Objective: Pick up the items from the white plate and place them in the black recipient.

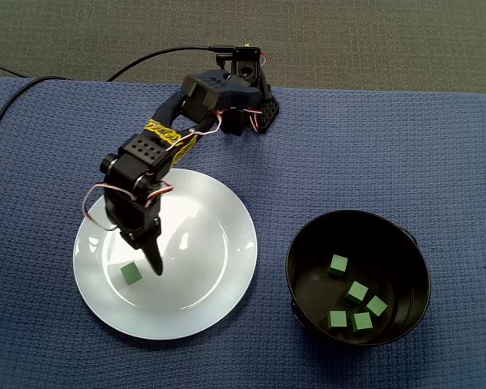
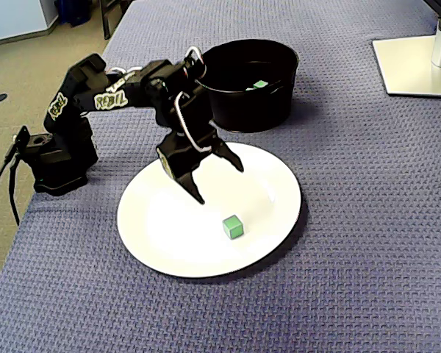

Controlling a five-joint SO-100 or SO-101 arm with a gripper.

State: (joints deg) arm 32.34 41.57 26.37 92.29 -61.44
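**Fixed view from above.** The arm reaches down from the upper centre of the frame to the white plate at lower left. The pincer points downward over the plate's left half. One dark finger shows clearly; the spread of the jaws cannot be read here. A single green cube remains on the plate, just beside the fingertip to its lower left and apart from it. The black recipient stands at lower right, well apart from the plate, and holds five green cubes.

**Fixed view from the side.** The pincer hangs over the plate with its jaws spread wide and nothing between them. The cube sits toward the lower centre of the frame, below the pincer and slightly to its right, clear of both fingers. It is equal-sided, so no long axis governs the grip. The recipient stands at upper centre, behind the arm.

**Judgement.** The coming move probably requires a short shift toward the cube, then a descent to straddle it.
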